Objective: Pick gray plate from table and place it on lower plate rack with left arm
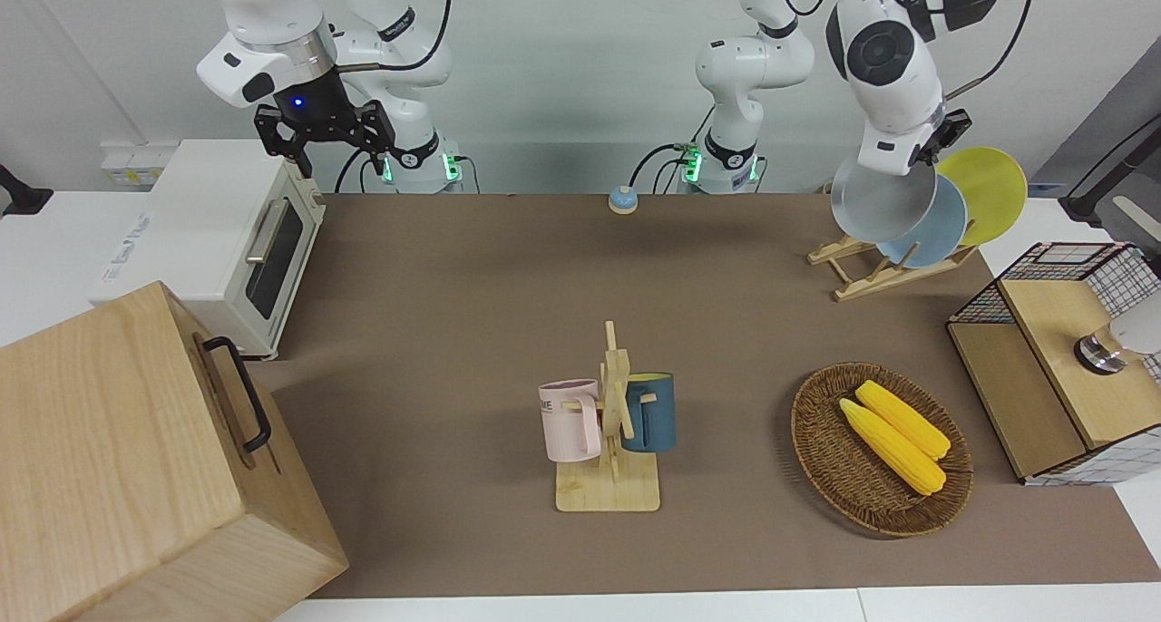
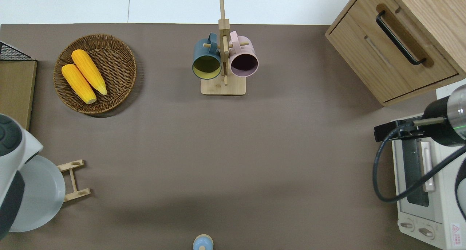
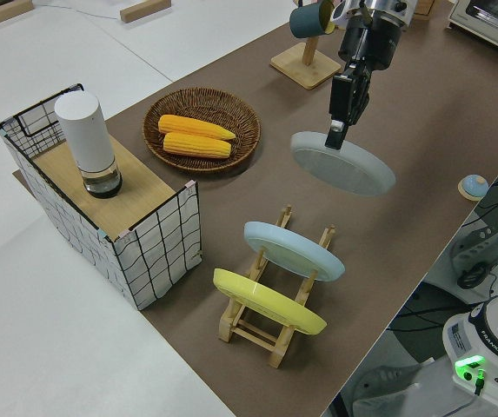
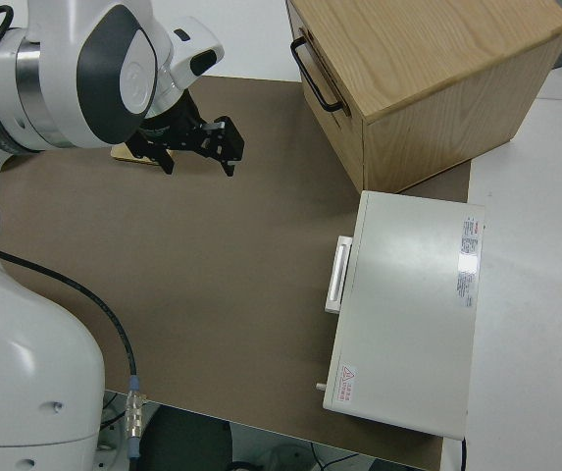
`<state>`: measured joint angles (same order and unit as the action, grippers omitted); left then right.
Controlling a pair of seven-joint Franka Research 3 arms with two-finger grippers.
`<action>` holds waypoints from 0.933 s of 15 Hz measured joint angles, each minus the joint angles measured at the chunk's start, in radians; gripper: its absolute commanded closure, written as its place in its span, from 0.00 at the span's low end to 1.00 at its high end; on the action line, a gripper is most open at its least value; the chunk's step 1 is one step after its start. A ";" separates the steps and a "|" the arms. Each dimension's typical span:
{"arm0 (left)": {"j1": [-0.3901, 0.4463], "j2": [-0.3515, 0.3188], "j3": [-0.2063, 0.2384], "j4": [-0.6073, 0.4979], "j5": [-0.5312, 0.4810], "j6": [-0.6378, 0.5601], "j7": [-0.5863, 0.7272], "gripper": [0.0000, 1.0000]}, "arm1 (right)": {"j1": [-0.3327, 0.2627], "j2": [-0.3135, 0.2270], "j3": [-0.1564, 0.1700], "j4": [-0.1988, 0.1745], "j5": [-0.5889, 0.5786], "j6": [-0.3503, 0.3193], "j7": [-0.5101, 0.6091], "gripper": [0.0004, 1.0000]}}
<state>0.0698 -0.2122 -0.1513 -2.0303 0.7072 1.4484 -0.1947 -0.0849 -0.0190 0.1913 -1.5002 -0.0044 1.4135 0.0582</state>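
Observation:
My left gripper (image 1: 931,143) is shut on the rim of the gray plate (image 1: 882,207) and holds it tilted in the air over the lower plate rack (image 1: 860,270). In the left side view the gripper (image 3: 336,136) pinches the plate (image 3: 344,165) at its edge, above the rack's free slots. In the overhead view the arm hides the gripper and part of the plate (image 2: 40,191); the rack's end (image 2: 74,180) shows beside it. A light blue plate (image 3: 292,250) and a yellow plate (image 3: 266,300) stand in the rack. My right arm is parked, its gripper (image 1: 325,146) open.
On the brown table (image 1: 453,286) are a wicker basket with two corn cobs (image 1: 880,450), a wooden mug stand with two mugs (image 1: 609,441), a small blue bell (image 1: 622,199), a wire-sided box (image 1: 1052,359), a white toaster oven (image 1: 218,241) and a wooden cabinet (image 1: 136,459).

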 measured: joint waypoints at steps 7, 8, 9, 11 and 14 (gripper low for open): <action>0.000 0.042 -0.025 -0.050 0.080 -0.002 -0.128 1.00 | 0.000 0.000 0.000 0.000 0.000 0.000 0.000 0.01; 0.000 0.047 -0.025 -0.054 0.084 -0.002 -0.144 1.00 | 0.000 0.000 0.000 0.000 0.000 0.000 0.000 0.01; 0.000 0.052 -0.025 -0.061 0.088 -0.002 -0.165 1.00 | 0.000 0.000 0.000 0.000 0.000 0.000 0.000 0.01; 0.000 0.063 -0.026 -0.076 0.096 -0.002 -0.208 1.00 | 0.000 0.000 0.000 0.000 0.000 0.000 0.000 0.01; -0.001 0.088 -0.037 -0.091 0.103 -0.002 -0.285 1.00 | 0.000 0.000 0.000 0.000 0.000 0.000 0.000 0.01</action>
<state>0.0692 -0.1245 -0.1878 -2.1210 0.8099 1.4464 -0.4794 -0.0849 -0.0190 0.1913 -1.5002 -0.0044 1.4135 0.0582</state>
